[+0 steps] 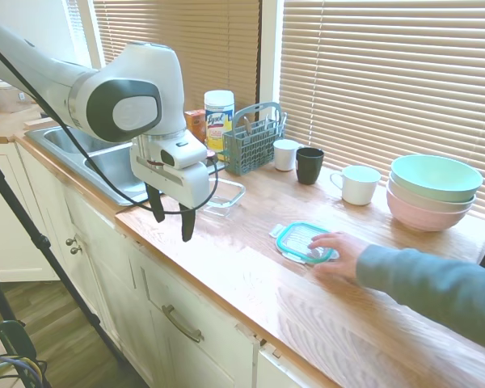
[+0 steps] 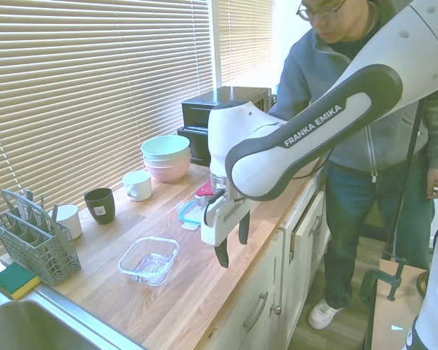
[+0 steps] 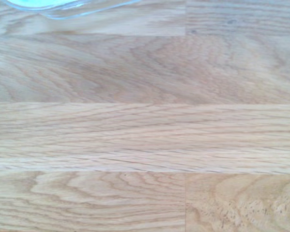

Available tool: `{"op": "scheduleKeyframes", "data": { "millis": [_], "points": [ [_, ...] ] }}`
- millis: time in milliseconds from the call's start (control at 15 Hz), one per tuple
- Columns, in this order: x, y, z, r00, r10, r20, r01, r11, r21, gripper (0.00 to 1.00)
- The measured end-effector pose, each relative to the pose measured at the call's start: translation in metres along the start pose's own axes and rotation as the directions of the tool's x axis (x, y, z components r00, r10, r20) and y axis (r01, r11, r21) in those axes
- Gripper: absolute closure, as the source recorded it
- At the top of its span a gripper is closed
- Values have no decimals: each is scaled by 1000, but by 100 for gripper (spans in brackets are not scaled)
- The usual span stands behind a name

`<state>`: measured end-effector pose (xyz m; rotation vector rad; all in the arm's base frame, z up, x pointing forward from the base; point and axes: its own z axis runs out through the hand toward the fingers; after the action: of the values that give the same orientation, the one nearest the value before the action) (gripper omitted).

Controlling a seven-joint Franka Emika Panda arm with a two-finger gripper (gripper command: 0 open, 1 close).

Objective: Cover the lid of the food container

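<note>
Wood-grain counter (image 3: 145, 135) fills the wrist view, w/ just a sliver of glass at one edge, prob. the container rim. Counter runs from the sink (image 1: 105, 158) along the window.

Robot arm (image 1: 89, 93) is the biggest thing over it. Gripper (image 1: 170, 217) hangs above the counter's front edge, fingers pointing down, spread fairly wide, holding nothing. It sits near the container but off to the side, not over it, so by my read the pick hasn't begun.

Stacked bowls (image 1: 433, 191) sit at the far end by the blinds, w/ a white mug (image 1: 357, 184), black cup (image 1: 309, 165) and white cup (image 1: 286, 154) in a row toward the grey cutlery basket (image 1: 252, 144); all are back by the window, leaving the front strip free for work.

Person's hand (image 1: 339, 250) rests on the counter, touching the lid (image 1: 304, 242), seemingly placing or steadying it for the robot.

Lid lies flat, well apart from the container, teal rim visible; long axis runs diagonally to the counter edge. Which face is up: can't tell.

Food container (image 2: 149, 260) stands upright, open side up, empty, betw. basket and gripper; long axis also skewed to the counter edge. Lid likely needs rotating to match.
</note>
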<state>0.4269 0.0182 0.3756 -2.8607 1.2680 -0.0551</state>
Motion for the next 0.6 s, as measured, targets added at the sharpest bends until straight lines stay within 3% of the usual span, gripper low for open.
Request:
{"op": "scheduleKeyframes", "data": {
  "millis": [267,600],
  "points": [
    [13,10,1,1000,3,14,-3,1000,8,0],
    [81,47,-14,998,28,48,-30,998,47,0]
  ]
}}
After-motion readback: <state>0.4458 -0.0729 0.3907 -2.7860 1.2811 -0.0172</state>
